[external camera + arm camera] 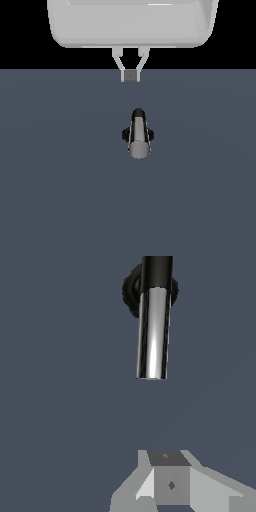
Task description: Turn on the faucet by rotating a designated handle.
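The approach step is judged to be in hand. The claw [130, 75], seen at twelve o'clock, is closed on nothing. The handle [138, 135] is found mid-bench, untouched; next, a sideways push against it is required.

1 faucet [138, 134], 1 handle [138, 142], 1 end effector [130, 76], apparently.

Your exterior view looks steeply down at the floor, facing the arm. Your wrist view looks down past the gripper [167, 476]. Both share the faucet [137, 134] and its handle [152, 333].
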